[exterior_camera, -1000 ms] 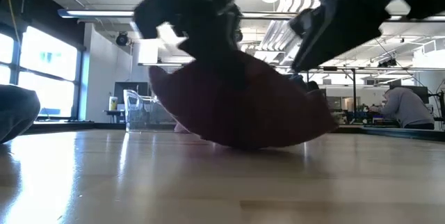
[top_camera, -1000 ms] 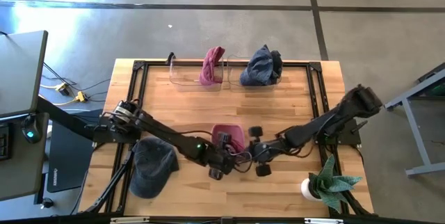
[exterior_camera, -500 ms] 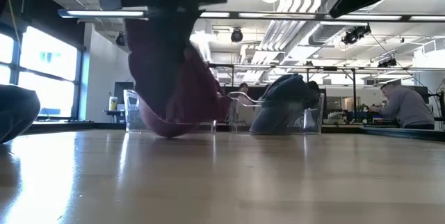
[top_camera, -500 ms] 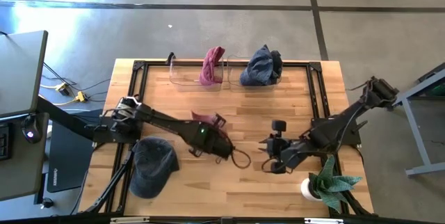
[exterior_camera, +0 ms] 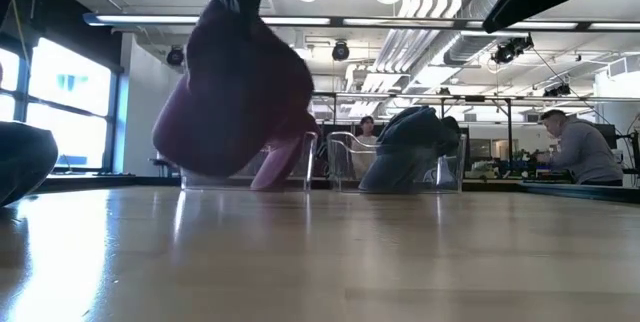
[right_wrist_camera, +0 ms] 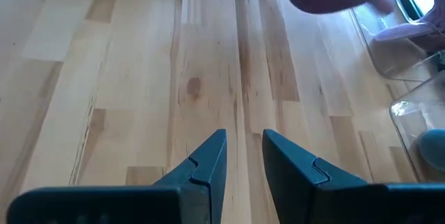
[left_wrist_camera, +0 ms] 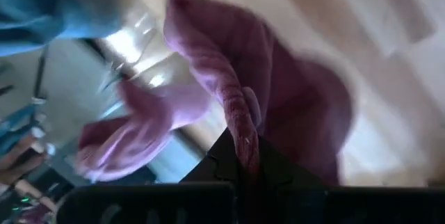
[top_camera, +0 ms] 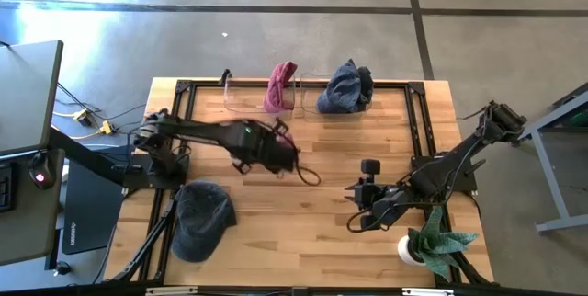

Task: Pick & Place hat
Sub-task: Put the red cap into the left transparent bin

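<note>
Soft maroon fabric hat (exterior_camera: pixel 235 92) hanging clear above wooden table (top_camera: pixel 276 232), just before clear plastic bin (top_camera: pixel 260 103) already holding similar maroon hat (top_camera: pixel 279 86). Left gripper (top_camera: pixel 276 149) clamping hat's edge. Right gripper (right_wrist_camera: pixel 243 158) hovering well above bare boards, fingers slightly apart, gripping nothing.

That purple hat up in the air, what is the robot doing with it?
The left gripper is holding a soft maroon hat up off the wooden table, near two clear plastic bins at the back. One bin already holds another maroon hat, the other a dark blue hat. A grey-blue cap waits on the table's front left. The right gripper is empty, its fingers slightly apart above bare wood, near a small potted plant.
</note>
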`<action>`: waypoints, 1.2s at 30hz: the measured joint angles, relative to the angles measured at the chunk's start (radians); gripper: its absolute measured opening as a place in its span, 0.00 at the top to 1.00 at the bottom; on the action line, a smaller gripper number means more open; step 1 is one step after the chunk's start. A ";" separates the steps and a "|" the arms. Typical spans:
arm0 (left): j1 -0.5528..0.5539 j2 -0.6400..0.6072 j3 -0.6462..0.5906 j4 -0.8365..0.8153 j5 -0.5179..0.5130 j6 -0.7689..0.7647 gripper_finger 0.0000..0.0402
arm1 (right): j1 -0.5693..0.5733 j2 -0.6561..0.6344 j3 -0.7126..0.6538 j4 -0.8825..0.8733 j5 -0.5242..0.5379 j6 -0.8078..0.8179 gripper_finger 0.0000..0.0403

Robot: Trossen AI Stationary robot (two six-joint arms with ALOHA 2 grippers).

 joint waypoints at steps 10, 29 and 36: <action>0.187 -0.069 0.115 -0.037 -0.123 0.220 1.00 | 0.000 0.000 0.000 -0.005 0.000 -0.016 0.78; 0.465 -0.058 0.155 0.070 -0.107 0.594 1.00 | -0.003 0.001 0.000 -0.087 0.091 -0.029 0.78; 0.532 -0.065 0.155 0.137 0.083 0.692 1.00 | -0.002 0.001 0.000 -0.086 0.108 -0.027 0.78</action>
